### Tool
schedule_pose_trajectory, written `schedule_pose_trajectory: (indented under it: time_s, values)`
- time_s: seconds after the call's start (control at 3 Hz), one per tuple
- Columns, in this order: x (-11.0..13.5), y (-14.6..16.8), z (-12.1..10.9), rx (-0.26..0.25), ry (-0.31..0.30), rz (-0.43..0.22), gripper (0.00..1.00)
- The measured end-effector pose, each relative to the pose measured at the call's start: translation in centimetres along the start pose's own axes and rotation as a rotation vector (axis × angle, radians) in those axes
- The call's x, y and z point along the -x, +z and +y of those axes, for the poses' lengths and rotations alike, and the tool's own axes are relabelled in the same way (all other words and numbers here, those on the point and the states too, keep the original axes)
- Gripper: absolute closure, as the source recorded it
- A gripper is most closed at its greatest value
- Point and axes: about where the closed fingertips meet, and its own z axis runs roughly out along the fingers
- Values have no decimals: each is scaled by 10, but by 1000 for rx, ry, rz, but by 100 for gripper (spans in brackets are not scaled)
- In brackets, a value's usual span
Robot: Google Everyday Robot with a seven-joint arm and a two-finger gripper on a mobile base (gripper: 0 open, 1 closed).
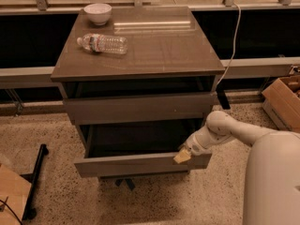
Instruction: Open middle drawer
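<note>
At the right end of the middle drawer's top front edge: gripper [183, 156], yellowish tip touching the drawer front near its right corner. Whether it is gripping or loose cannot be told from this view. White arm [234, 130] runs from the gripper up and right to a rounded joint, then back to the robot body [274, 182] in the lower right.

Middle drawer [131, 164]: pulled out toward the camera, well forward of the desk's front edge. Flat front is level, and the dark interior is exposed behind it.

Top drawer front [138, 108]: above it, set further back, with a dark gap under the desk top [159, 55].

On the desk top:
- Plastic bottle [103, 44] lying on its side near the left edge.
- White bowl [97, 13] upright near the back left corner, apart from the bottle.

Around the desk:
- White cable [233, 46] hangs down past the back right corner.
- Open cardboard box [281, 100] on the floor, right of the desk.
- Black stand [35, 182] on the floor, off the front left corner.
</note>
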Motion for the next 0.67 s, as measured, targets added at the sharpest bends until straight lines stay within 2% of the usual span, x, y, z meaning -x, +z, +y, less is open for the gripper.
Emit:
schedule_pose_trajectory:
  time_s: [0.33, 0.67]
  values:
    - [0, -1, 0, 0, 0, 0, 100]
    - [-1, -1, 2, 1, 4, 0, 83]
